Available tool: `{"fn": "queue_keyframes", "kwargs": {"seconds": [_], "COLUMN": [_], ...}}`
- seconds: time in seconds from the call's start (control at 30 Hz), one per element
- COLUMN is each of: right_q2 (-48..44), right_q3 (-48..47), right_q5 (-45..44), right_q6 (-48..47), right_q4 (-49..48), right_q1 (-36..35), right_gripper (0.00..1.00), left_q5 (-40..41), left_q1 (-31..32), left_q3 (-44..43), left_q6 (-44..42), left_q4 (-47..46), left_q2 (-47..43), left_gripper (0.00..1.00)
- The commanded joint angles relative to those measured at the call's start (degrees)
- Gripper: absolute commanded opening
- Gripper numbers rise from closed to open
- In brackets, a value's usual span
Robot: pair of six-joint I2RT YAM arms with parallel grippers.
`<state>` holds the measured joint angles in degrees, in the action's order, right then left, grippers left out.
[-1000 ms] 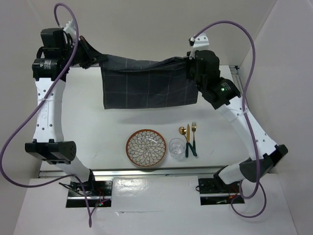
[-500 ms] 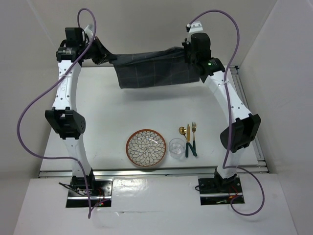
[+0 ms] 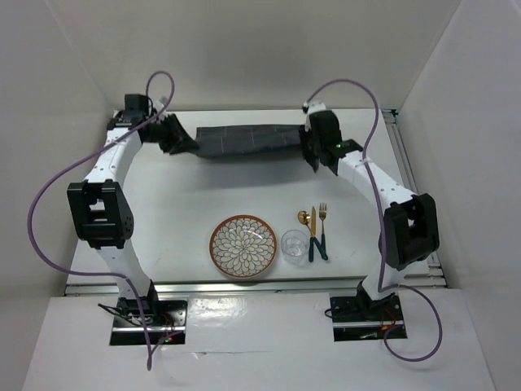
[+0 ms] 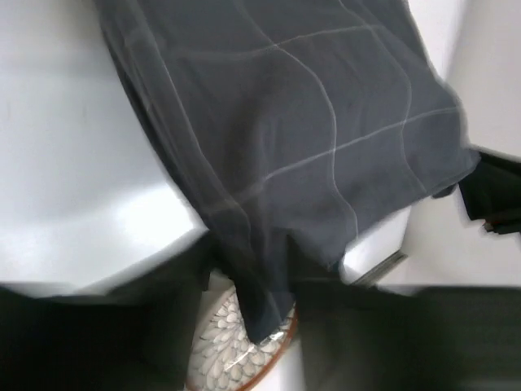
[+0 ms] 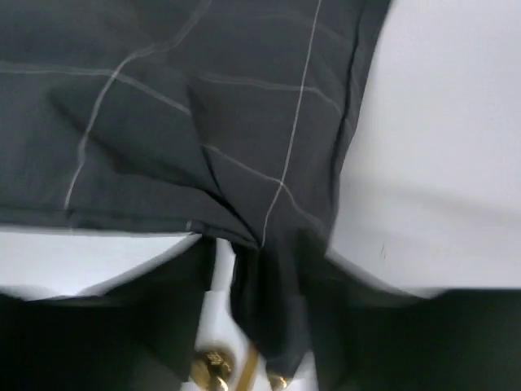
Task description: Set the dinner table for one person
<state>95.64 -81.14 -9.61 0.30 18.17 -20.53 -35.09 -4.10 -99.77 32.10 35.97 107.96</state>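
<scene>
A dark grey checked cloth [image 3: 244, 142] lies stretched along the far side of the white dinner table [image 3: 187, 204], between my two grippers. My left gripper [image 3: 175, 137] is at the cloth's left end and my right gripper [image 3: 312, 151] at its right end. In the left wrist view the jaws of the left gripper [image 4: 252, 326] stand apart, with a loose corner of the cloth [image 4: 309, 122] hanging between them. In the right wrist view the right gripper [image 5: 260, 334] is likewise open, with a bunched corner of the cloth [image 5: 203, 98] between its fingers.
A patterned plate [image 3: 242, 246] with a brown rim sits near the front edge, with a clear glass [image 3: 295, 246] to its right. A gold spoon [image 3: 303, 218], a knife [image 3: 313, 232] and a fork [image 3: 323, 220] lie right of the glass. Walls enclose the table.
Both arms have come down. The cloth, which hung spread between them, now lies low on the far side. Both pairs of jaws have parted.
</scene>
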Motion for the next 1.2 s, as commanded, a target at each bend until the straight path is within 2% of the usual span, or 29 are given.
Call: {"fn": "queue_keyframes", "kwargs": {"seconds": [0.0, 0.03, 0.07, 0.13, 0.27, 0.33, 0.37, 0.4, 0.43, 0.5, 0.53, 0.6, 0.73, 0.93, 1.17], "right_q2": [-6.23, -7.12, -9.22, -11.16, -13.46, -9.79, -7.68, -2.70, 0.05, 5.24, 9.79, 13.25, 17.74, 18.89, 18.18], "right_q3": [8.09, 11.76, 13.19, 14.87, 16.28, 13.92, 9.82, 7.25, 4.62, -2.31, -4.18, -8.04, -8.07, -2.36, 6.87], "right_q5": [3.45, 2.24, 1.53, 2.22, 3.45, 4.06, 5.03, 5.73, 5.74, 5.74, 5.04, 5.64, 8.63, 11.27, 13.12], "right_q6": [3.48, 4.62, 6.19, 7.52, 8.67, 9.63, 10.25, 11.38, 12.18, 14.98, 16.04, 17.71, 19.66, 20.89, 23.43], "right_q4": [0.62, 1.33, 1.95, 3.18, 2.66, 3.27, 4.32, 5.54, 7.04, 11.43, 12.66, 14.87, 14.88, 11.62, 8.63], "right_q1": [-3.18, -4.07, -4.60, -4.60, -4.60, -3.38, -3.37, -2.41, -1.62, -0.74, 0.40, 1.72, 4.09, 4.63, 4.63], "right_gripper": [0.64, 0.74, 0.83, 0.92, 0.98, 0.92, 0.86, 0.66, 0.51, 0.22, 0.01, 0.00, 0.00, 0.00, 0.00], "left_q5": [3.44, 4.06, 4.07, 4.86, 11.34, 13.72, 15.91, 16.89, 17.51, 18.12, 18.74, 19.27, 20.76, 25.06, 28.49], "left_q1": [-0.91, -1.43, -1.44, -1.44, -1.44, -0.13, 0.49, 1.80, 2.51, 3.83, 5.23, 6.47, 7.70, 8.23, 8.23], "left_q3": [9.22, 11.67, 11.70, 11.00, 10.38, 8.89, 7.15, 5.65, 4.16, 1.00, 0.98, 0.45, 3.43, 5.46, 8.53], "left_q6": [-4.40, -4.41, -6.24, -6.78, -6.78, -6.17, -6.17, -5.56, -4.60, -3.45, -2.40, -1.77, 0.15, 0.16, 0.16], "left_q4": [0.59, 1.12, 2.26, 6.30, 6.23, 6.22, 5.61, 6.22, 6.92, 6.93, 6.93, 6.22, 3.42, 2.62, 3.23], "left_q2": [-6.35, -8.10, -8.12, -8.65, -9.79, -7.79, -6.46, -4.80, -0.86, 2.85, 4.43, 7.86, 11.39, 15.34, 15.35], "left_gripper": [0.64, 0.93, 1.00, 1.00, 0.97, 0.65, 0.47, 0.05, 0.00, 0.00, 0.00, 0.00, 0.00, 0.00, 0.00]}}
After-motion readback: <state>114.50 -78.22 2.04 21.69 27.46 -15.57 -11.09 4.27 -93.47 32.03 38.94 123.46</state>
